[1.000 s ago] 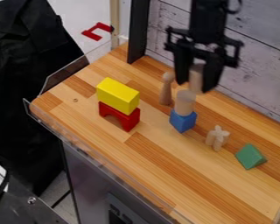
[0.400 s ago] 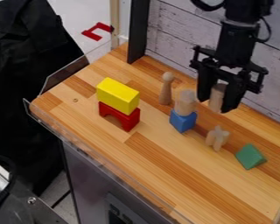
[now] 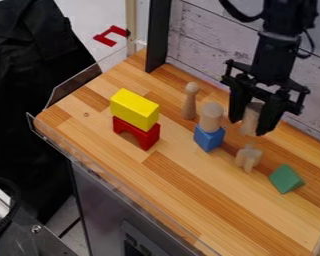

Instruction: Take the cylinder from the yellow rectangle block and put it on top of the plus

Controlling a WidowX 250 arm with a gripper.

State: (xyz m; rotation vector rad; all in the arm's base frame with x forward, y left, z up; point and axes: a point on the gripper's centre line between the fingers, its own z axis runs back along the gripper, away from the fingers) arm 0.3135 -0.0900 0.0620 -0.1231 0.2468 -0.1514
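The black gripper (image 3: 253,125) hangs at the upper right, shut on a wooden cylinder (image 3: 251,119) held upright between its fingers. Just below it in the view stands the plus-shaped wooden piece (image 3: 248,157), with a gap seeming to part it from the cylinder's lower end. The yellow rectangular block (image 3: 134,108) rests on a red arch block (image 3: 136,133) at the left, with nothing on top of it.
A second wooden cylinder (image 3: 211,116) stands on a blue block (image 3: 209,138), left of the gripper. Behind it is a wooden peg figure (image 3: 190,101). A green triangular block (image 3: 286,178) lies at the right. The counter (image 3: 183,187) meets a plank wall (image 3: 196,37).
From above the blue block's area, the gripper has moved right and down with its cylinder, towards the plus piece. The blocks on the counter have stayed put.
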